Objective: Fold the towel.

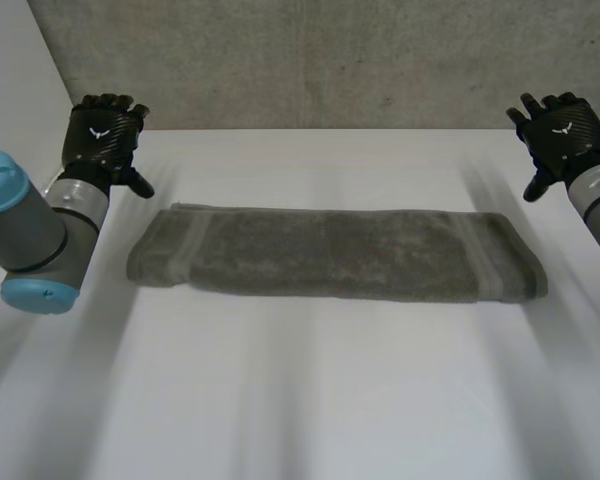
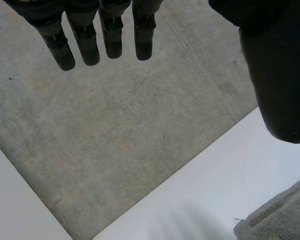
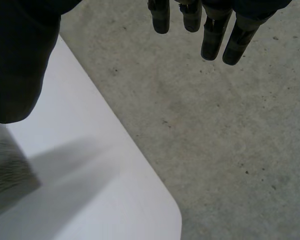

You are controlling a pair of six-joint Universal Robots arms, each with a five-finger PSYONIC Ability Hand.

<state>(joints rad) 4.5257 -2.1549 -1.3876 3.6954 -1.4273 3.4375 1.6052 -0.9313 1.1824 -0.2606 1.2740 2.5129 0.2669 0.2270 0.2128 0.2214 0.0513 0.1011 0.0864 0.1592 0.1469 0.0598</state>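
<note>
A grey-green towel point(image 1: 335, 254) lies folded into a long band across the middle of the white table point(image 1: 300, 400). My left hand point(image 1: 102, 135) hovers off the towel's left end, raised above the table's far left part, fingers straight and open, holding nothing. My right hand point(image 1: 560, 132) is likewise raised beyond the towel's right end, open and empty. In the left wrist view, a corner of the towel point(image 2: 282, 217) lies below the thumb point(image 2: 280, 75), apart from the fingers point(image 2: 85, 40). In the right wrist view, the towel's edge point(image 3: 7, 177) sits under the thumb point(image 3: 20, 60); the fingers point(image 3: 215, 30) hang over the floor.
The table's far edge point(image 1: 310, 131) runs just behind both hands, with grey concrete floor point(image 1: 320, 60) beyond. The table's rounded corner point(image 3: 165, 205) lies below my right hand. A white wall point(image 1: 10, 90) stands at the left.
</note>
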